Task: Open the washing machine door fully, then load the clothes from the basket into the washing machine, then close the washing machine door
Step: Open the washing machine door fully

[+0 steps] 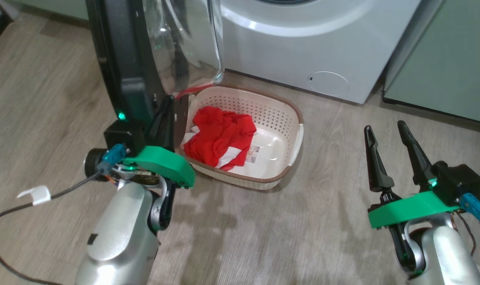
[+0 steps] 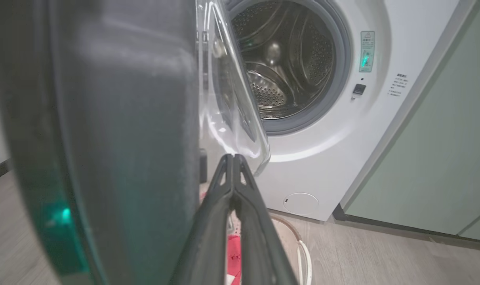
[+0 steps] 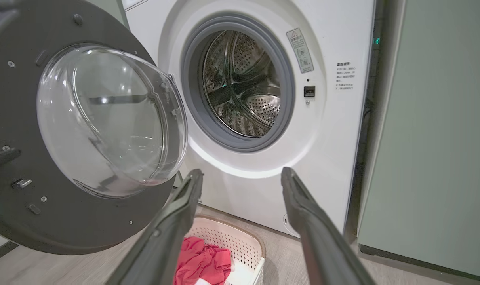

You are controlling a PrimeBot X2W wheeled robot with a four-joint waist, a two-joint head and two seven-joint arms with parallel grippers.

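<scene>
Found round black-rimmed glass door [image 3: 26, 221] open; left gripper [image 2: 233, 158] clenched empty beside its rim, right gripper [image 1: 383, 126] released. Noted red fabric garment [image 1: 220, 134] in cream perforated plastic basket [image 1: 299, 118].

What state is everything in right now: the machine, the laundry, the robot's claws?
washing machine door: open
drum: empty as far as visible
basket: on the floor, loaded
clothes: crumpled in the basket
left gripper: shut, beside the door
right gripper: open, empty
</scene>
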